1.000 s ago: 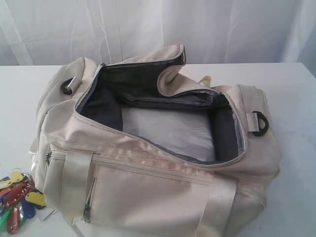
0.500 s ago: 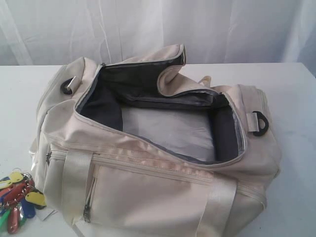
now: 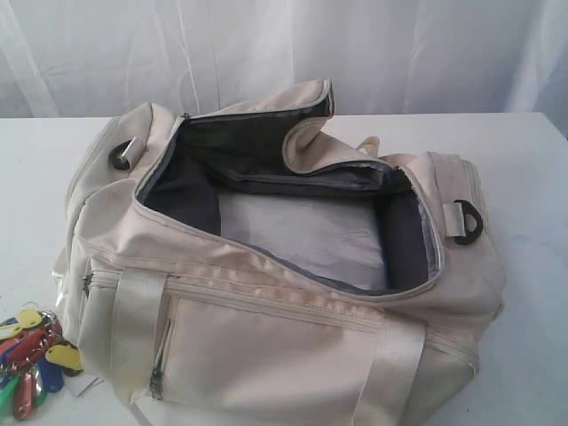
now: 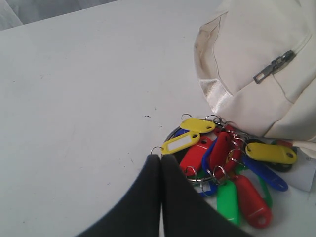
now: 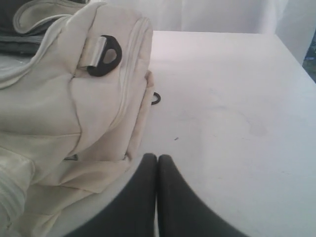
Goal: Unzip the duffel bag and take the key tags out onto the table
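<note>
We see the duffel bag [image 3: 284,311] lying across the white counter [image 3: 532,177], its top zip undone and its mouth gaping, so that the dark grey lining [image 3: 186,191] and a paler floor show inside. The key tags [image 3: 31,359] lie outside it on the counter, a bunch of red, yellow, blue and green tags on metal rings. In the exterior view they sit just beside the bag's near left corner. The left claw [image 4: 161,158] is closed, its two black fingers pressed flat together with nothing between them. Its tips are well above the counter, short of the nearest yellow tag, and do not touch it. The right claw [image 5: 157,158] is likewise closed tight and empty, over bare counter close to the bag's other end, where a black D-ring [image 5: 104,55] hangs in a webbing loop. A white curtain [image 3: 355,44] hangs behind the counter.
</note>
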